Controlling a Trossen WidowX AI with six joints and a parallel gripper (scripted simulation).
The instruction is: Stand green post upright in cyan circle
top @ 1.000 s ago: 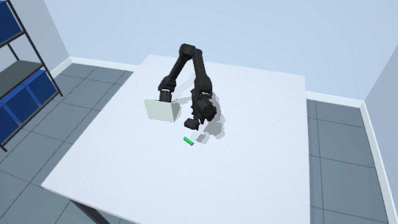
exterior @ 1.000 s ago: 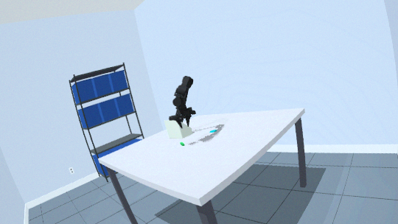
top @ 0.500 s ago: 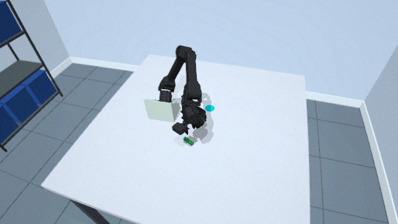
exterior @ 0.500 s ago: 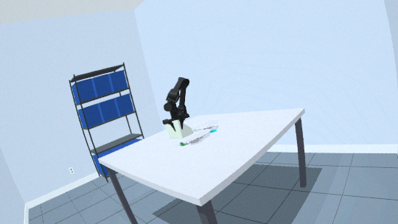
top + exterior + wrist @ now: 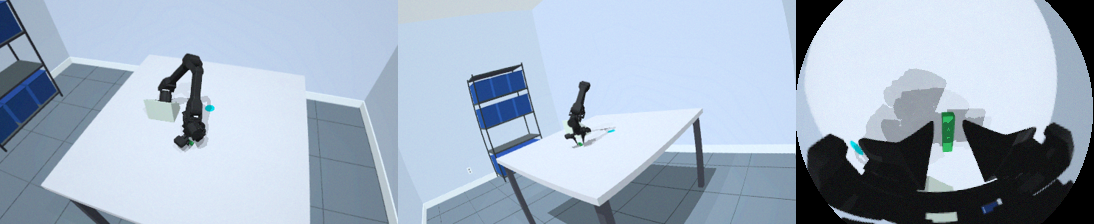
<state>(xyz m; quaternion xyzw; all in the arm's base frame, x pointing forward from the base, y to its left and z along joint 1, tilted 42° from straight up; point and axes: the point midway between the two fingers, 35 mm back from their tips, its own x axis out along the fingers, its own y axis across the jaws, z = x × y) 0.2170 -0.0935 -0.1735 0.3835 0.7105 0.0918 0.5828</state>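
Pale walls are framing a shelf rack (image 5: 25,32) (image 5: 476,107) at the far left, while on the white table (image 5: 250,166) (image 5: 575,166) a pale green block (image 5: 162,110) (image 5: 567,127) is standing by the arm's foot. Next rightward, the gripper (image 5: 186,142) (image 5: 581,143) (image 5: 948,121) is reaching low with its fingers parted and gripping nothing, the green post (image 5: 191,143) (image 5: 580,144) (image 5: 948,131) lying between them with space on both sides. Farther right the cyan circle (image 5: 209,108) (image 5: 611,131) (image 5: 856,147) is waiting without its post, so the approach is seemingly nearly done, with grasping, lifting, uprighting, placing, releasing and withdrawing all remaining.
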